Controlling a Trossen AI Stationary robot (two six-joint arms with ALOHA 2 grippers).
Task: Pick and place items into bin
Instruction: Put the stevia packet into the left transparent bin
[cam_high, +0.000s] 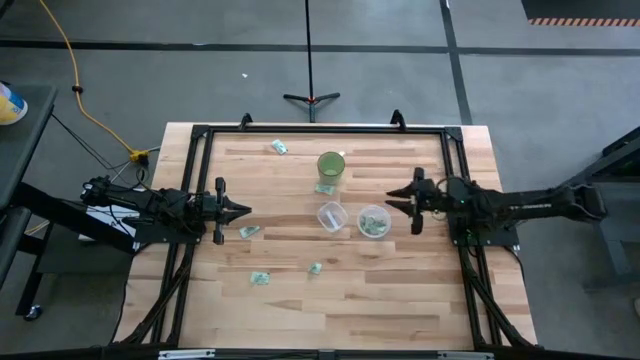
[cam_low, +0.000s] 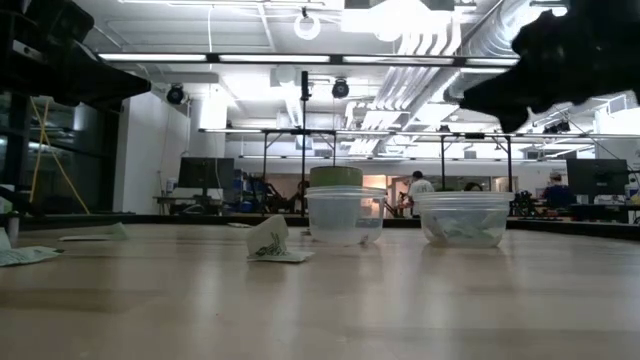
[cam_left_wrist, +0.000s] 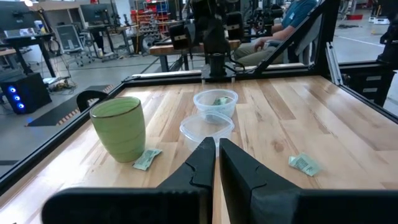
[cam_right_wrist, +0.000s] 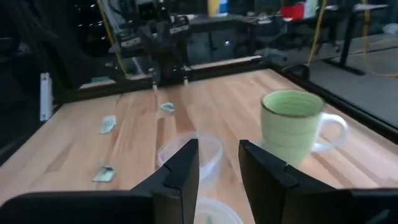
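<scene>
High view: several pale green-and-white packets (cam_high: 249, 231) lie loose on the wooden counter (cam_high: 290, 300); some fill one clear plastic tub (cam_high: 373, 222). Left jaws pressed together, right jaws spread.

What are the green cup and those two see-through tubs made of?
The green cup looks like glazed ceramic: opaque, glossy, thick-walled, with a darker rim. The two tubs look like thin clear plastic, since the wooden table shows through their walls.

left claw (cam_left_wrist: 216, 163) closed, empty | green cup (cam_left_wrist: 119, 129) touching packet (cam_left_wrist: 147, 158) | two clear tubs (cam_left_wrist: 207, 129) ahead
</scene>
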